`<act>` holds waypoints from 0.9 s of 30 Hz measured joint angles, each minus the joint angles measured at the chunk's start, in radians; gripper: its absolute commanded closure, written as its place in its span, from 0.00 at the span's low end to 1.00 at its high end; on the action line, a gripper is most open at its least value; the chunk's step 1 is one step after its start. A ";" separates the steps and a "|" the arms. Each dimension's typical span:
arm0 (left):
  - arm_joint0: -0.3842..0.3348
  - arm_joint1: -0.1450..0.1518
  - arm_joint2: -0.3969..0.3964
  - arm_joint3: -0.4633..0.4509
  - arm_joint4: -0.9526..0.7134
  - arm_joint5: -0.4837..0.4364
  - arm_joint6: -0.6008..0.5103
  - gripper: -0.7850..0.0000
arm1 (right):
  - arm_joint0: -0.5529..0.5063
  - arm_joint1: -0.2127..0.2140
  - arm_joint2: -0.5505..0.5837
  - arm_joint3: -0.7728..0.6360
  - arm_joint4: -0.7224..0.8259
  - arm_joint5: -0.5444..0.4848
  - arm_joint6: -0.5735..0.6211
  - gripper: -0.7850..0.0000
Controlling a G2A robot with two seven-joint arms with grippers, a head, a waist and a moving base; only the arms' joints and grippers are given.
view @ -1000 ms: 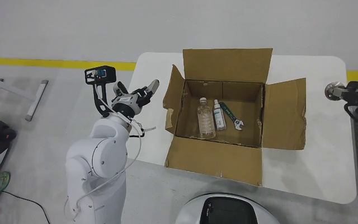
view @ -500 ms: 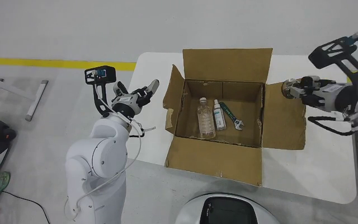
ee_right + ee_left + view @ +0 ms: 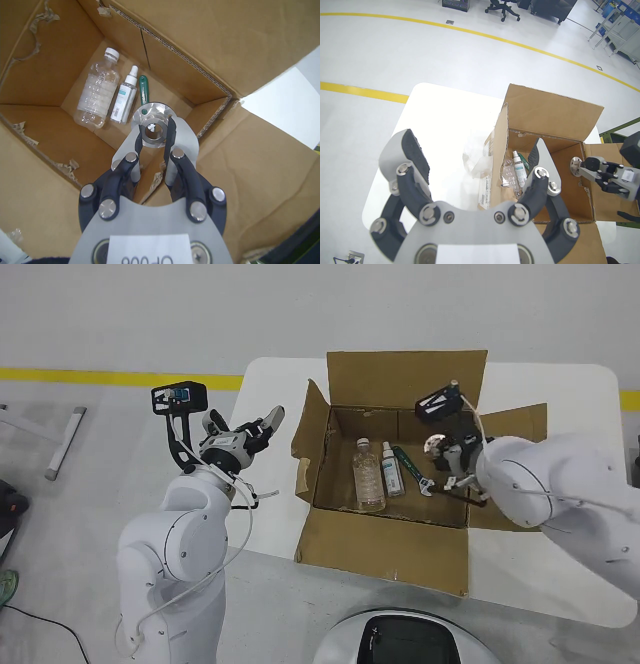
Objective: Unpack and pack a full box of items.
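An open cardboard box stands mid-table. On its floor lie a clear plastic bottle, a small spray bottle and a green-handled wrench. My right gripper hangs over the box's right half, shut on a round metal flange. In the right wrist view the fingers clamp the flange by its hub, right above the wrench handle; the spray bottle and clear bottle lie beside it. My left gripper stays open and holds nothing, left of the box, over the table's left end.
The white table has bare room to the right of the box. The box's flaps stand out on all sides, the left one torn. Crumpled clear plastic lies against the box's left wall.
The right arm has swung in from the right edge with the metal flange, over the right flap to above the box's inside. The left arm has kept still.
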 measured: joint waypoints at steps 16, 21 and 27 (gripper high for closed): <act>0.000 0.000 0.000 0.000 0.000 0.000 0.000 0.00 | 0.055 -0.069 -0.099 0.133 -0.059 0.049 -0.013 0.52; 0.000 0.000 0.000 0.000 0.000 0.000 0.000 0.00 | 0.045 -0.064 -0.006 0.104 0.006 0.049 -0.012 0.48; 0.000 0.000 0.000 0.000 0.000 0.000 0.000 0.00 | -0.014 -0.030 0.266 -0.011 0.151 0.053 -0.017 0.67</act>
